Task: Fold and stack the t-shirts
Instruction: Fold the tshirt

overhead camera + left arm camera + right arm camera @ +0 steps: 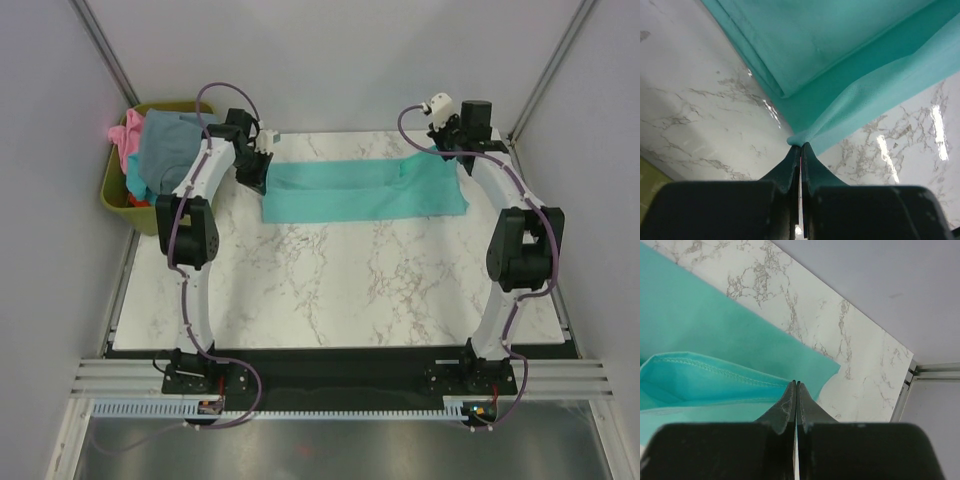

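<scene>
The teal t-shirt (360,190) lies as a long folded band across the far part of the marble table (350,290). My left gripper (252,173) is at its left end, and in the left wrist view it (800,144) is shut on a bunched corner of the teal cloth (840,50). My right gripper (447,152) is at the shirt's right far end, and in the right wrist view it (796,383) is shut on a stitched hem edge of the teal cloth (700,330), lifted slightly above the layer below. A grey-blue tee (170,145), a pink tee (125,135) and a bit of red-orange cloth (140,201) lie in the bin.
The olive-green bin (112,192) stands on the table's far left corner. Grey walls enclose the table on the far side and both sides. The table's right edge and a metal rail (935,371) are close to my right gripper.
</scene>
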Tool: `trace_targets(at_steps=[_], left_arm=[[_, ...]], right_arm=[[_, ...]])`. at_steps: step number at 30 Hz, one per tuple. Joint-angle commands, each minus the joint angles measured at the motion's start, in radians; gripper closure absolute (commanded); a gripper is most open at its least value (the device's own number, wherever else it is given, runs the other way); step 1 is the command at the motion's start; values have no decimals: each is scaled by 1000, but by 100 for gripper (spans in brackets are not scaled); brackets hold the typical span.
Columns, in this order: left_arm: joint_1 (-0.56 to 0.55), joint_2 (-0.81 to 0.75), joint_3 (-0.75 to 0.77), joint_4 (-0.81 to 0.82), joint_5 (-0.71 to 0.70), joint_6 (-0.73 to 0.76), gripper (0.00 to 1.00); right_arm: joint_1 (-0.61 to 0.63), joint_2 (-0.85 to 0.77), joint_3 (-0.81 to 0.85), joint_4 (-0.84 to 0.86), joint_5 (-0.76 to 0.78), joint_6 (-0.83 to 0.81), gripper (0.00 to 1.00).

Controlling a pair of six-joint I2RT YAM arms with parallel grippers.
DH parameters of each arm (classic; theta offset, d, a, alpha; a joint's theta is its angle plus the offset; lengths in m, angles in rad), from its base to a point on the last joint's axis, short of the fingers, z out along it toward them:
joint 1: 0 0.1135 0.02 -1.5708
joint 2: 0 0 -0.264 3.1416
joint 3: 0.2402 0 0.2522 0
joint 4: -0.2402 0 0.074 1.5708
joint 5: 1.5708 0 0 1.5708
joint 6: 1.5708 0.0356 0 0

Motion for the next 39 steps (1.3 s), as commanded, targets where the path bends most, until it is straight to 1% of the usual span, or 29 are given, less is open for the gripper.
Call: trace_targets(at_steps=[1, 6, 9, 11, 12, 13, 14, 15, 16, 17, 18, 19, 20, 23, 24, 27, 28, 29, 30, 32, 33, 34, 35, 36, 39], left_arm=[[11, 45, 91, 36, -48, 25, 98], [7, 128, 174, 90, -90, 15, 95], [-1, 152, 210, 113, -127, 17, 94], [-6, 159, 215, 125, -137, 17, 86], [-9, 160, 218, 140, -177, 0, 80], [-15, 160, 221, 148, -194, -5, 79], [-18, 157, 224, 153, -203, -6, 77], [-22, 151, 226, 156, -238, -9, 50], [-32, 128, 224, 162, -251, -12, 42], [-35, 110, 221, 162, -253, -15, 39], [-39, 93, 209, 163, -253, -34, 29], [-39, 49, 200, 165, -250, -40, 27], [-39, 24, 188, 165, -243, -44, 24], [-39, -51, 103, 169, -198, -55, 23], [-39, -65, 56, 169, -162, -54, 23], [-39, -91, -33, 188, -81, -29, 25], [-39, -90, -46, 194, -66, -26, 26], [-39, -72, -52, 199, -52, -20, 27], [-39, -59, -52, 203, -30, -14, 29], [-39, -30, -30, 197, -12, -11, 29], [-39, -10, -5, 194, 23, -20, 29], [-39, -2, 8, 194, 49, -26, 30], [-39, 7, 22, 191, 74, -31, 30], [-38, 25, 49, 191, 114, -35, 30], [-39, 62, 109, 186, 142, -35, 30]], right_arm=[[-3, 60, 70, 52, 34, 21, 100], [-3, 135, 96, 82, 67, 7, 100], [0, 165, 106, 102, 84, 2, 100], [2, 178, 106, 118, 98, 5, 100], [6, 180, 101, 128, 130, 15, 100], [6, 180, 100, 150, 147, 27, 100], [9, 177, 97, 160, 165, 39, 98], [11, 172, 95, 171, 194, 51, 88], [12, 156, 95, 182, 219, 77, 64], [13, 143, 93, 188, 236, 93, 55], [14, 130, 90, 190, 263, 116, 47], [14, 99, 89, 193, 273, 151, 30], [14, 80, 77, 193, 277, 169, 25], [19, -2, 28, 156, 271, 249, 22], [19, -31, 17, 98, 235, 281, 22], [17, -47, -35, 12, 171, 419, 22], [14, -56, -58, -9, 147, 442, 22], [8, -55, -96, -17, 85, 491, 23], [3, -52, -112, -25, 54, 518, 23], [-3, -36, -147, -24, -4, 582, 24], [-33, -27, -158, -19, -38, 658, 25], [-47, -21, -167, -8, -70, 686, 25], [-53, -15, -180, -5, -133, 705, 25], [-58, 3, -177, -4, -161, 738, 26], [-73, 46, -148, 15, -257, 797, 26]])
